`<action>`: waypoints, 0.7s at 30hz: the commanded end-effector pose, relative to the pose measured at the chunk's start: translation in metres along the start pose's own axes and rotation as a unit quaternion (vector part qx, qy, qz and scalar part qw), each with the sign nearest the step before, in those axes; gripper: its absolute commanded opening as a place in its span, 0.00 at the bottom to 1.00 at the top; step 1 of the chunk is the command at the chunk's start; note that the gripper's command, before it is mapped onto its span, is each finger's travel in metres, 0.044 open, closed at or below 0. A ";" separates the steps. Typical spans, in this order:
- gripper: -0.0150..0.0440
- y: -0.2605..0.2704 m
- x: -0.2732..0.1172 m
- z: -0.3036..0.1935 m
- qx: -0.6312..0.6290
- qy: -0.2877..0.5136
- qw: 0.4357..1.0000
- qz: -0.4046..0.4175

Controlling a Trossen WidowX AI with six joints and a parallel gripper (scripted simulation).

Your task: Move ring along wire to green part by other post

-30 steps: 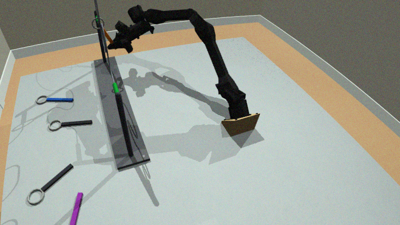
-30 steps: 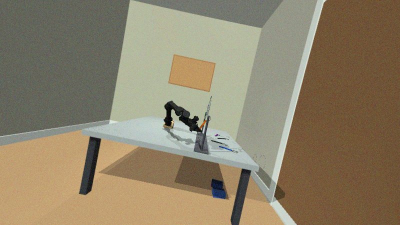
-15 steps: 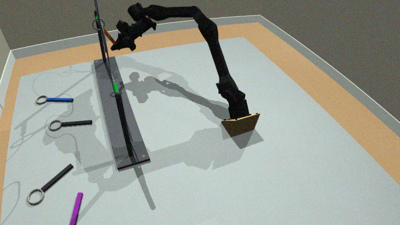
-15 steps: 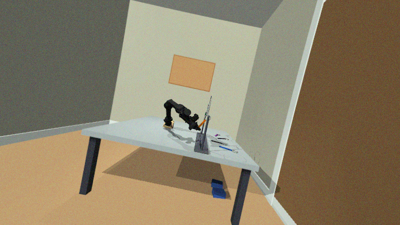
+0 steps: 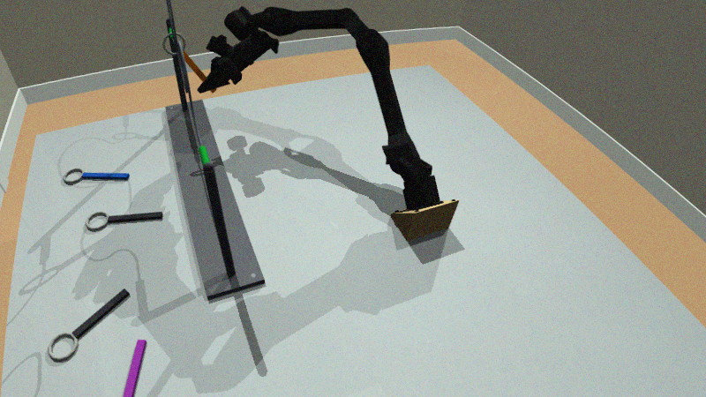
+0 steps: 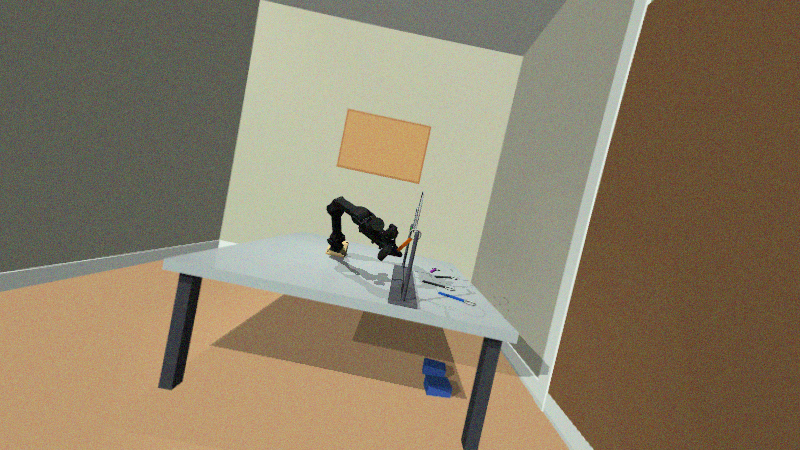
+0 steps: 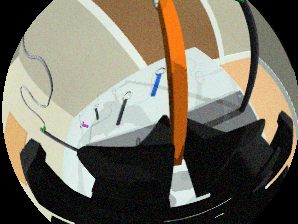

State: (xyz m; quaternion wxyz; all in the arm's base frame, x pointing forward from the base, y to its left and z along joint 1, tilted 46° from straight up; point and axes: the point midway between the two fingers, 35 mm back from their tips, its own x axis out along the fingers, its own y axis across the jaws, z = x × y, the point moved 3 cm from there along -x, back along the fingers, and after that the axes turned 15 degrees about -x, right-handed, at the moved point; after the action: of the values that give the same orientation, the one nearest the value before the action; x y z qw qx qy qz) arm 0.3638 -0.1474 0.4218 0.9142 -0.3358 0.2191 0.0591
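Note:
My gripper [image 5: 206, 87] [image 6: 399, 253] [image 7: 169, 118] is shut on the orange handle [image 5: 194, 64] [image 6: 404, 244] [image 7: 176, 75], which slants up from the fingers to the grey ring [image 5: 163, 44]. In the top view the ring overlaps the top of the far post [image 5: 177, 73] [image 7: 254, 55], beside the far green part [image 5: 170, 32]. Whether it touches the wire or the post, I cannot tell. The wrist view shows only a bit of the ring at the top edge. The other green part [image 5: 204, 154] [image 7: 44, 129] is at the near post [image 5: 217, 212] [image 7: 60, 141]. The thin grey wire [image 7: 51, 85] bends between them.
The posts stand on a long grey base [image 5: 246, 266] [image 6: 394, 296]. Beyond it lie a blue-handled ring tool [image 5: 106, 176] [image 7: 156, 85], two dark-handled ones [image 5: 135, 217] [image 5: 101, 313] and a purple handle [image 5: 134, 367]. The arm's wooden mount [image 5: 425, 221] is on the opposite side.

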 end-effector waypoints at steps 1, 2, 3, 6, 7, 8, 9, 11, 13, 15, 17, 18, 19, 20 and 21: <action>0.00 0.014 0.000 0.004 0.044 -0.007 0.999 0.026; 0.00 0.016 0.000 0.005 0.055 -0.008 0.998 0.032; 0.00 0.019 -0.001 0.006 0.065 -0.010 0.997 0.038; 0.00 0.028 -0.002 0.010 0.097 -0.014 0.994 0.055; 0.00 0.031 -0.002 0.011 0.108 -0.015 0.992 0.061; 0.00 0.033 -0.003 0.012 0.119 -0.016 0.991 0.067; 0.00 0.036 -0.003 0.014 0.130 -0.018 0.989 0.073; 0.00 0.041 -0.004 0.017 0.151 -0.021 0.985 0.085; 0.00 0.046 -0.005 0.021 0.172 -0.023 0.980 0.096; 0.00 0.051 -0.007 0.024 0.194 -0.026 0.975 0.108; 0.00 0.056 -0.008 0.028 0.215 -0.029 0.969 0.119; 0.00 0.058 -0.009 0.030 0.226 -0.030 0.966 0.125; 0.00 0.061 -0.010 0.032 0.236 -0.031 0.962 0.131; 0.00 0.063 -0.011 0.034 0.247 -0.032 0.959 0.136; 0.00 0.065 -0.012 0.036 0.257 -0.034 0.955 0.142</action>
State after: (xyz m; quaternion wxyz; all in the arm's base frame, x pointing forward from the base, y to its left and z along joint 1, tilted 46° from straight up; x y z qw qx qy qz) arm 0.3526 -0.0858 0.4123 0.9579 -0.0969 0.2386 0.1274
